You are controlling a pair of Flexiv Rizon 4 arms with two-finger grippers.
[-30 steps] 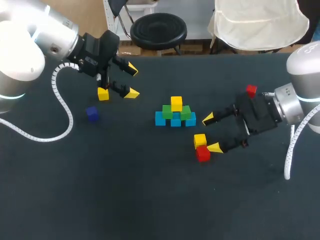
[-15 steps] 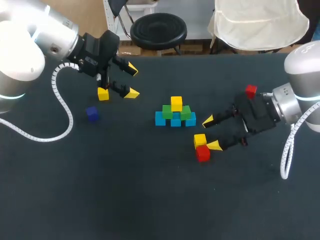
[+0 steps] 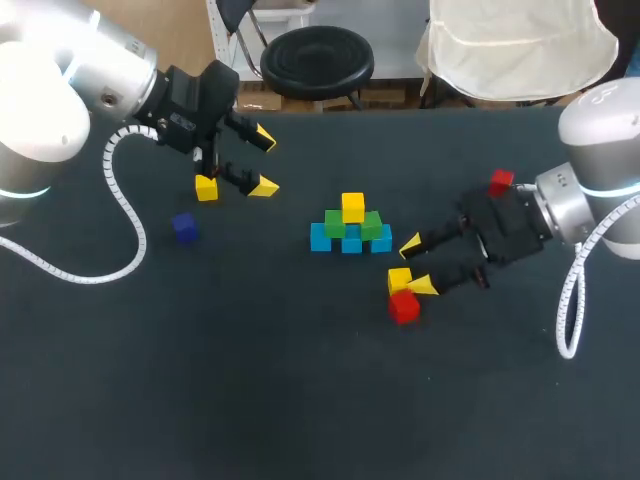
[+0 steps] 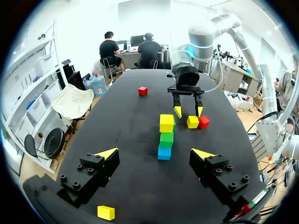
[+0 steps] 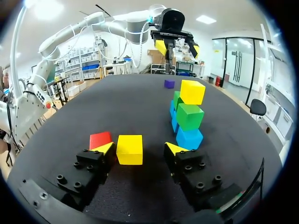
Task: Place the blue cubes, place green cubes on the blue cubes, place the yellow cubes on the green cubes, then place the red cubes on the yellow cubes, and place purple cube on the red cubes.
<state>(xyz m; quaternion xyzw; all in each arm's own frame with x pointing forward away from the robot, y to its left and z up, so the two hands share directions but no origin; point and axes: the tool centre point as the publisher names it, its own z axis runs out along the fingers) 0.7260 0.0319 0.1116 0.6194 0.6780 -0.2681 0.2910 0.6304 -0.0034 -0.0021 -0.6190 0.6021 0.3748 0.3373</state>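
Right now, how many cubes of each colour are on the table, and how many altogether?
Blue cubes: 3
Green cubes: 2
Yellow cubes: 3
Red cubes: 2
Purple cube: 1
Total: 11

In the left wrist view the stack of blue, green and yellow cubes (image 4: 166, 136) is seen end-on, so only 1 cube of each colour shows, besides part of the second green cube; the other blue cubes are hidden behind. In the right wrist view the loose red cube (image 5: 100, 139) is partly covered by a yellow fingertip (image 5: 103, 148) of the right jaws. Whether that tip touches the loose yellow cube (image 5: 129, 149) cannot be told. In the head view the left arm (image 3: 60, 90) and right arm (image 3: 600, 170) are cut off by the picture's edges.
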